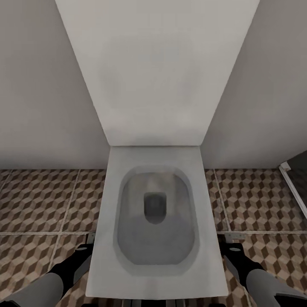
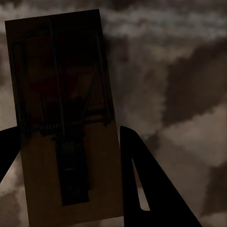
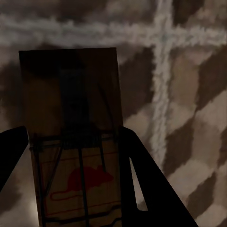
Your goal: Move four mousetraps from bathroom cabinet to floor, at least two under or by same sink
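We note a white toilet (image 1: 155,221) directly ahead, lid raised against the wall, its rounded-rectangular bowl holding a dark drain opening. It stands on the bathroom floor (image 1: 38,200), large square tiles printed with a brown, beige and white cube pattern and pale grout lines; plain grey walls rise behind.

The left end effector (image 2: 71,156) is clamped on a mousetrap (image 2: 64,118), a flat tan wooden rectangle with a wire spring and bar, held above the tiles. The right end effector (image 3: 71,156) is likewise clamped on a second mousetrap (image 3: 75,142) (a red mouse print shows on its board), over a crossing of grout lines. Both arms flank the toilet, low in the head view.
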Controlling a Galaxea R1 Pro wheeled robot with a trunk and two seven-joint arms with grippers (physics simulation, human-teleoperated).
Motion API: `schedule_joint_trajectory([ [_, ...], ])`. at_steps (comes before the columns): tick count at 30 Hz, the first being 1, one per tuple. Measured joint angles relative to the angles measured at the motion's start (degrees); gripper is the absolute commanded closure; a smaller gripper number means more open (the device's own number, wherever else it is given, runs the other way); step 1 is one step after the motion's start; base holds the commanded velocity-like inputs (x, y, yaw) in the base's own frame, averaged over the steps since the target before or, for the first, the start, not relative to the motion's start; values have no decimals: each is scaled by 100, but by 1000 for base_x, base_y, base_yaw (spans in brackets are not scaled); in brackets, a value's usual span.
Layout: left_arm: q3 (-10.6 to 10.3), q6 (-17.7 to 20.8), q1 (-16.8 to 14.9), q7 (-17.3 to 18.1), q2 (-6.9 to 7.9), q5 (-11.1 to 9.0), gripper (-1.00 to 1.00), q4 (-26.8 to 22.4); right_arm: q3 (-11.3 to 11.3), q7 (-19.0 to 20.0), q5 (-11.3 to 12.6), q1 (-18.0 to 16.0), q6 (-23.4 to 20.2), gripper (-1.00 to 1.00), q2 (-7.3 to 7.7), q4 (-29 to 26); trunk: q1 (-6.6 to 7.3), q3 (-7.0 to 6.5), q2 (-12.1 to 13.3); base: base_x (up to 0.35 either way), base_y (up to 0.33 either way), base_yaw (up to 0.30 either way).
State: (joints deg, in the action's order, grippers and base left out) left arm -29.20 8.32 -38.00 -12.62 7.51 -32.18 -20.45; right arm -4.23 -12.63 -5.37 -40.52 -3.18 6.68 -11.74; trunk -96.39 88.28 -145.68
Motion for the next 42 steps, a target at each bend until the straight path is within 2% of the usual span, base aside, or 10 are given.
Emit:
schedule_joint_trajectory([
  [10,2,6,0,0,-6,3,100,3,0,15,3,0,-7,100,3,2,0,0,0,0,0,0],
  [12,17,-21,-3,6,-3,62,100,-1,0,16,1,0,-7,100,2,3,-5,43,-3,0,0,0],
  [16,31,-278,0,-18,-1,37,100,1,-9,3,-67,-4,-10,100,0,-27,-13,132,-9,0,0,0],
  [24,12,-430,0,6,-9,2,100,-1,-7,15,-55,-4,-9,100,4,-16,-13,132,-9,0,0,0],
  [41,7,-423,2,-2,-10,6,100,-8,-7,29,-58,-5,-15,100,7,-15,-13,132,-9,0,0,0],
  [42,7,-425,2,-2,-10,6,100,-7,-3,32,-54,-5,-17,-100,9,-16,-13,132,-9,0,0,0],
])
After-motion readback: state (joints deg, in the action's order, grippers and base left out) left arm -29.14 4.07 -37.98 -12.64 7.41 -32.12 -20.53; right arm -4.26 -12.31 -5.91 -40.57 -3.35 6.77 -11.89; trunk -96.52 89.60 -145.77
